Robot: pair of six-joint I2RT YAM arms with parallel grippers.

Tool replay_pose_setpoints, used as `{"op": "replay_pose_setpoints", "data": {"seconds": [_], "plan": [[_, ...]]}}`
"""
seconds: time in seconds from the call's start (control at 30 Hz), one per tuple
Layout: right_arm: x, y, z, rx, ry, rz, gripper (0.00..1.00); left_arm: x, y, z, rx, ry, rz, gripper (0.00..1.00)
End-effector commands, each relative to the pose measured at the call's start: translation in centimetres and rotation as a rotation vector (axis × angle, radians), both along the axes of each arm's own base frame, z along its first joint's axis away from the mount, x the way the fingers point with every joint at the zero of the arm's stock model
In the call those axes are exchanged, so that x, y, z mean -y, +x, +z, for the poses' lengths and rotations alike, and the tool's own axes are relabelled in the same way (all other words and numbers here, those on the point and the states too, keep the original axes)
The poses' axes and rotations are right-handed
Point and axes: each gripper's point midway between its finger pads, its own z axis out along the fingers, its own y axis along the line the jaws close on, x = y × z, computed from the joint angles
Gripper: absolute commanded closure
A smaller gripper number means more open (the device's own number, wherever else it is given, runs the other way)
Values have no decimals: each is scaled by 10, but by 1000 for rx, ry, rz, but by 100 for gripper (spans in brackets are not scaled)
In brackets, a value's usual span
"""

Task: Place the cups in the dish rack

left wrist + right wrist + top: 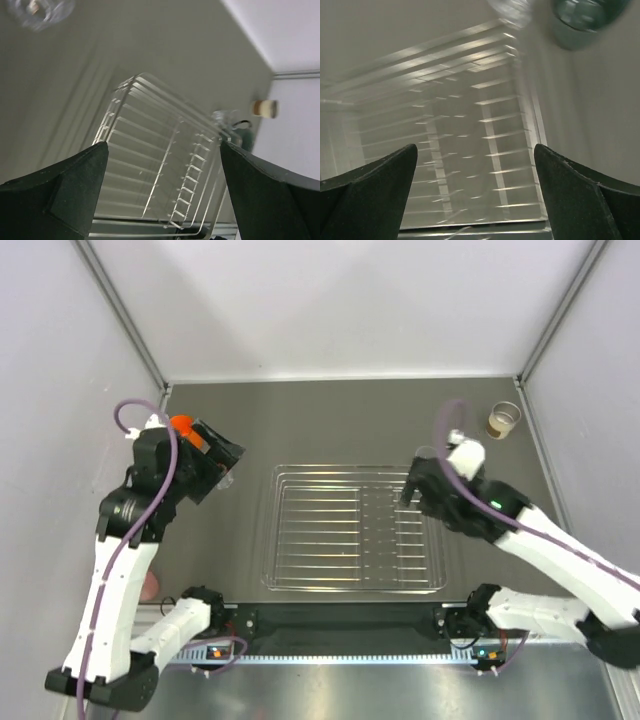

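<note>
Silver wire makes up the dish rack (355, 540), which lies flat in the middle of the dark grey surface (330, 425), its thin bars running side to side inside a low rim with rounded corners.

The left hand (222, 468) hangs at about nine o'clock from the rack, just off its left edge. In the left wrist view its two dark fingers (60, 200) are spread wide with nothing between them, and the rack fills the gap beyond. An orange cup (182, 425) shows just behind that wrist, partly hidden by the arm. A clear cup (42, 10) sits blurred at the top left of the left wrist view, on the surface outside the rack. A pink cup (150, 585) peeks out beside the left arm at about eight o'clock, mostly covered.

The right hand (412, 488) hovers over the rack's far right corner, at about two o'clock. Its fingers (585, 200) also stand spread wide and hold nothing. In the right wrist view a dark grey cup (585, 17) appears blurred at the top right, just outside the rack's rim.

A brownish cup (503, 420) stands upright near the far right corner of the surface, well apart from the rack.
</note>
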Motion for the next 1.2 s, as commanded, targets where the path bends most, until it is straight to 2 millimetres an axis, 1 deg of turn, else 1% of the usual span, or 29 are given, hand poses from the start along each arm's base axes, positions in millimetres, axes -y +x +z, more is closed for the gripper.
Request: {"op": "replay_pose_setpoints", "data": {"seconds": [0.0,0.03,0.07,0.1,0.13,0.17,0.2,0.23,0.27,0.3,0.33,0.37,0.43,0.47,0.5,0.53,0.57,0.67,0.7,0.73,0.77,0.87,0.93,0.97,1.0,1.03,1.1,1.13,1.17], "plan": [[74,-48,-52,-363,-526,-21,0,-18,-33,-40,-261,64,74,1],[75,-51,-51,-382,-551,0,0,-8,-30,-39,-245,54,10,1],[64,-53,-54,-397,-505,63,0,-5,-26,-43,-242,60,-18,7],[57,-50,-51,-376,-507,149,0,3,-24,-40,-231,44,-63,11],[51,-45,-41,-326,-464,172,0,6,-19,-41,-229,55,-86,12],[36,-36,-23,-217,-348,197,0,11,-11,-45,-257,60,-109,17],[32,-30,-12,-164,-325,243,0,13,-7,-47,-272,70,-130,19],[28,-25,7,-99,-263,244,0,17,2,-59,-329,97,-167,20],[20,-17,19,-62,-207,255,0,21,9,-51,-314,102,-195,21],[30,-5,24,-58,-216,238,0,24,15,-50,-312,117,-225,23],[32,1,28,-59,-203,236,0,24,20,-49,-297,163,-272,24],[42,14,18,-118,-199,189,0,18,31,-48,-292,210,-258,24],[50,28,-5,-218,-219,167,0,7,39,-49,-286,305,-256,22],[58,35,-12,-258,-187,144,0,3,42,-49,-301,337,-255,22],[61,43,-17,-275,-180,134,0,-4,46,-49,-305,373,-238,22],[63,52,-15,-274,-164,120,0,-5,48,-49,-300,400,-252,22],[68,65,-22,-301,-135,97,0,-6,50,-48,-296,414,-262,22],[81,97,-20,-303,-129,24,0,-8,53,-46,-263,464,-299,22],[93,107,-20,-309,-122,-28,0,-8,55,-45,-252,475,-307,23],[97,125,-19,-304,-114,-51,0,-9,55,-42,-229,491,-323,23],[111,135,-18,-296,-117,-96,2,-8,55,-44,-222,495,-329,23],[133,168,-9,-257,-124,-189,5,-5,59,-42,-183,507,-358,22],[146,187,-11,-250,-116,-227,6,0,59,-42,-174,501,-395,22],[165,193,-12,-254,-100,-280,8,1,60,-43,-175,501,-401,22],[172,201,-8,-241,-79,-311,9,1,60,-43,-175,503,-403,22],[179,209,-18,-261,-68,-330,10,1,62,-41,-166,506,-403,22],[201,220,-17,-242,-46,-408,14,3,63,-40,-158,506,-417,23],[210,223,-25,-258,-38,-438,18,4,64,-40,-157,505,-421,23],[223,223,-26,-254,-17,-488,19,4,64,-40,-160,505,-420,23]]}}
